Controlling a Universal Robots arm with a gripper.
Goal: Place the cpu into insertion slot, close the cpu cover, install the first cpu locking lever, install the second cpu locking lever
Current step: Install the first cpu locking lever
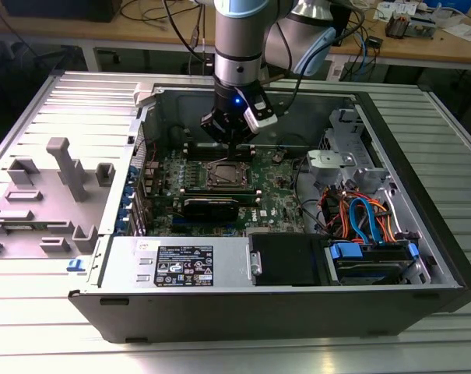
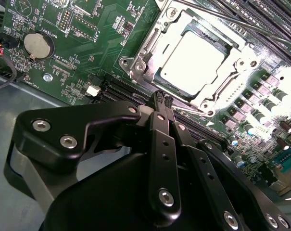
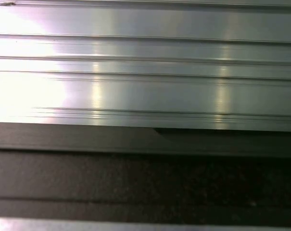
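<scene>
Exterior view: 1 arm reaches down into an open computer case (image 1: 422, 234) lying on a ribbed metal table (image 1: 33, 327). The gripper (image 1: 232, 149) hangs directly above the socket (image 1: 223, 174) on the green motherboard (image 1: 278, 195), just at the socket's 12 o'clock edge.

Second wrist view: the gripper (image 2: 163, 98) has its 2 black fingers (image 2: 159, 102) pressed together, tips meeting, with nothing between them. The tips sit near the edge of the socket (image 2: 135, 65), over the long black memory slots (image 2: 121, 89).

The chip (image 2: 193, 57) lies flat inside the socket, its shiny top glaring white. The silver cover frame (image 2: 155, 41) lies down around the chip, which shows through its window. A thin lever rod (image 2: 217, 14) runs along the far side of the socket. A round coin battery (image 2: 38, 44) sits on the board, well apart from the socket.

First wrist view: ribbed metal surface (image 3: 145, 62) beside a dark edge (image 3: 145, 173).
</scene>
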